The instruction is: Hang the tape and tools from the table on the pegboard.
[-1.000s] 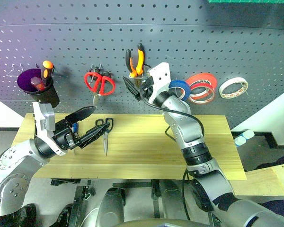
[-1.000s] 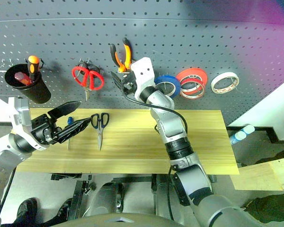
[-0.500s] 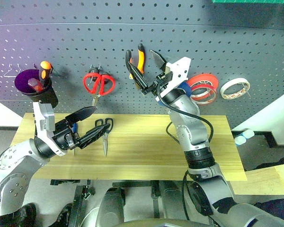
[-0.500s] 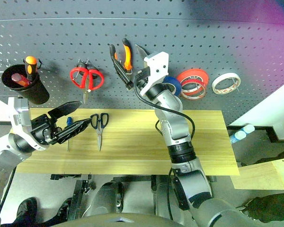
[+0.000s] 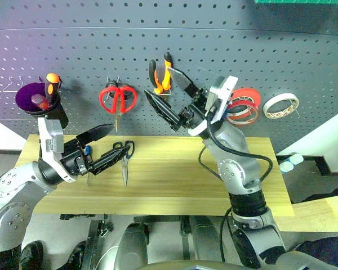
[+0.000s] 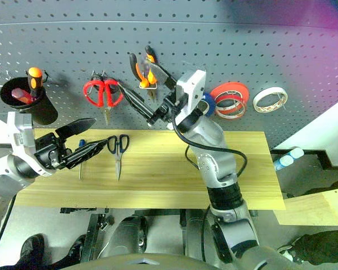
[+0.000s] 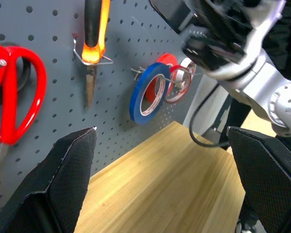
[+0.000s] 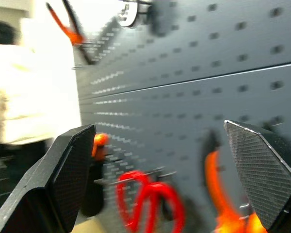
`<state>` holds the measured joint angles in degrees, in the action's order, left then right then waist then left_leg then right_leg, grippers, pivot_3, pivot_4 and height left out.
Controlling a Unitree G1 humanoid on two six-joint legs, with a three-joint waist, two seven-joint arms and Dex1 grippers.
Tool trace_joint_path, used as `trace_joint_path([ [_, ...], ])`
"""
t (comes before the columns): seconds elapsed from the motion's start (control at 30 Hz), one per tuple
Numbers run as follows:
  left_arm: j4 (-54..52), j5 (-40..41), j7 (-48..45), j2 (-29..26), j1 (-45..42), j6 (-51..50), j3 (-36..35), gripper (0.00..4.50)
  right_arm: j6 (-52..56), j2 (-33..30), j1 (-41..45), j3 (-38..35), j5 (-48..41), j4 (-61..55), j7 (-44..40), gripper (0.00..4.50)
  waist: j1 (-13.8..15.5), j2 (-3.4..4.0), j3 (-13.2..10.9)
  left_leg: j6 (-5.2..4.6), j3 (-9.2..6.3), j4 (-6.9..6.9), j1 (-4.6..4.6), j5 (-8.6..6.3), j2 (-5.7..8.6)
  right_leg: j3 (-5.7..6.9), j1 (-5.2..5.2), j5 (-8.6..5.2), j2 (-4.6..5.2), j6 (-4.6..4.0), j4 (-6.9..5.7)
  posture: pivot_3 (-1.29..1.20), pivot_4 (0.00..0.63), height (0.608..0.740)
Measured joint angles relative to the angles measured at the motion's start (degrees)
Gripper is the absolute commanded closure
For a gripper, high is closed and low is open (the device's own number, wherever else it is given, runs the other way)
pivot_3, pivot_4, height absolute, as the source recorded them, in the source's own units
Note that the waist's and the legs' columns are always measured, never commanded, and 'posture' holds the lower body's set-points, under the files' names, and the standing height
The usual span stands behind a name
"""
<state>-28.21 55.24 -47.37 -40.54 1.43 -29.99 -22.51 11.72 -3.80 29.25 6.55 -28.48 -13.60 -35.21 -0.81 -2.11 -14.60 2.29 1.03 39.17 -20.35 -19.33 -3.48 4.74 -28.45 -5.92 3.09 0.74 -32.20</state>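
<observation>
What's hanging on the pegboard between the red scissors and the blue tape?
The black-and-orange pliers hang on a wire hook between the red scissors and the blue tape, as the left wrist view shows.

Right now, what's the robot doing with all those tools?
It is hanging tools on the pegboard. The pliers and blue tape already hang there. The right end effector is open and empty near the pliers. The black scissors and small blue screwdriver lie on the table.
</observation>
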Motion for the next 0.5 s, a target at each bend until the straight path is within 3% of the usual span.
trace_joint_path([
  [0.13,0.28,-0.44,0.09,0.05,0.01,0.04,0.32,0.0,6.8,-6.42,-2.84,-0.05,-6.24,-4.92,-4.63,0.05,-0.03,0.07,-0.05,0.0,0.0,0.0,0.01,0.0,-0.01,0.0,0.0,-0.02,-0.01,-0.01,0.01,-0.01,0.22,0.733],
  [0.37,1.16,-6.14,2.81,2.67,1.25,1.3,1.93,0.0,13.19,-21.96,-4.86,-1.16,-7.68,-6.64,-13.7,0.05,-0.22,0.13,-0.16,0.0,0.05,-0.01,-0.01,-0.01,-0.03,-0.08,0.0,-0.04,-0.07,-0.03,0.09,-0.04,0.239,0.733],
  [0.5,3.17,-12.55,6.56,3.89,3.0,1.66,6.16,0.0,13.68,-34.63,-9.0,-2.76,-7.1,-7.42,-23.17,0.05,-0.04,0.16,-0.33,-0.02,0.06,-0.01,-0.01,-0.03,-0.03,-0.12,0.0,-0.12,-0.08,-0.08,0.19,-0.06,0.246,0.733],
])
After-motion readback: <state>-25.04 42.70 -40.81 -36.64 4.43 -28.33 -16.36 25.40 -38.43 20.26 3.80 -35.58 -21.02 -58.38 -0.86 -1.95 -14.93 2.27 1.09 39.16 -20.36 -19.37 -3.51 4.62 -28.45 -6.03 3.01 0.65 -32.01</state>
